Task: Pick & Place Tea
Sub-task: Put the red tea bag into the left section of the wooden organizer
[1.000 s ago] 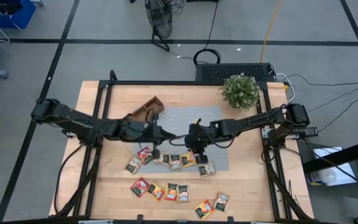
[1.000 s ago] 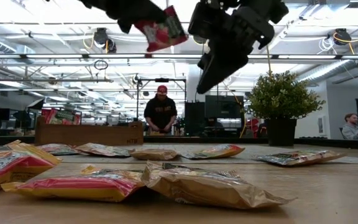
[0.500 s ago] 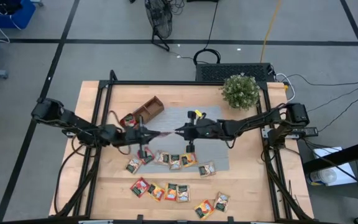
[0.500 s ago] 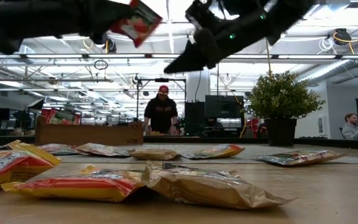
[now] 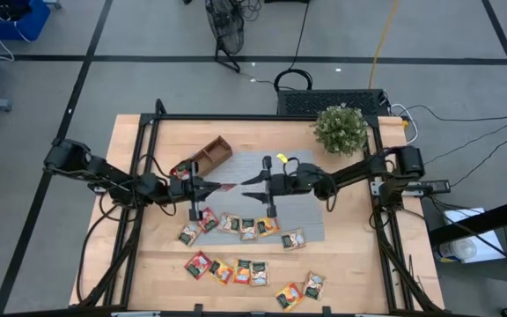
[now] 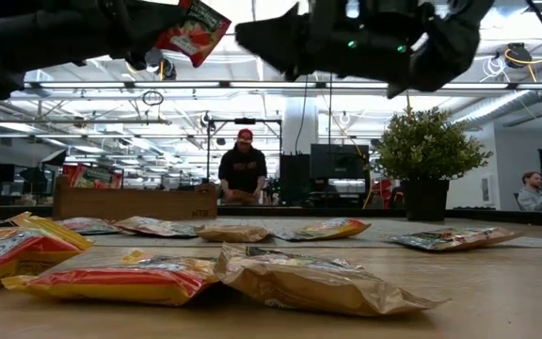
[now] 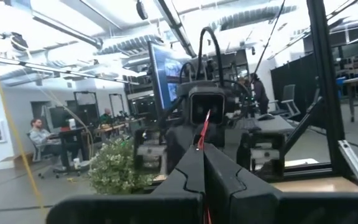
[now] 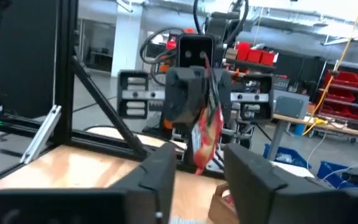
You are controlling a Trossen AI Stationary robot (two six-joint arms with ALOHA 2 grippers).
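While I watch from above:
left gripper (image 5: 218,187): clamped on red tea sachet (image 5: 227,187), raised over grey mat (image 5: 306,216)
right gripper (image 5: 249,181): fingers apart, facing sachet, not touching

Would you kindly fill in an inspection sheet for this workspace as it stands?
Surface: pale wooden table, grey woven mat mid-table.
Job's things: small flat tea sachets scattered at the near side; brown wooden compartment tray.
Clutter: green potted plant.
Grippers: left gripper shut on a red sachet, raised; right gripper open, facing it.
Cables: black cables on the floor.
Surroundings: person standing behind.
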